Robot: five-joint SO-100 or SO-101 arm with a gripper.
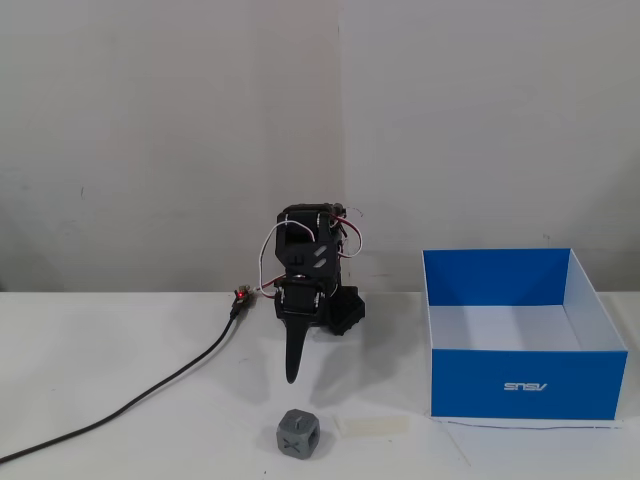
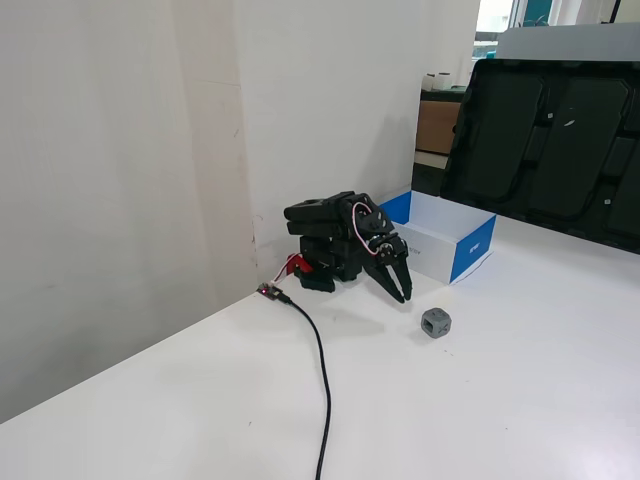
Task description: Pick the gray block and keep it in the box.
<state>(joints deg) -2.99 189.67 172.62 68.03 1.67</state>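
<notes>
The gray block (image 1: 298,433) is a small cube with X-shaped recessed faces and sits on the white table near the front edge; it also shows in the other fixed view (image 2: 436,322). The blue box (image 1: 520,385) with a white inside stands open to the right, empty as far as I can see; it also shows behind the arm (image 2: 472,251). My gripper (image 1: 293,374) hangs folded at the arm's base, fingers pointing down at the table, shut and empty. Its tips (image 2: 403,294) are a short way behind the block, apart from it.
A flat pale tape strip (image 1: 378,427) lies just right of the block. A black cable (image 1: 150,395) runs from the arm's base to the left front (image 2: 322,370). A wall stands behind the arm. Large black panels (image 2: 540,150) lean beyond the table.
</notes>
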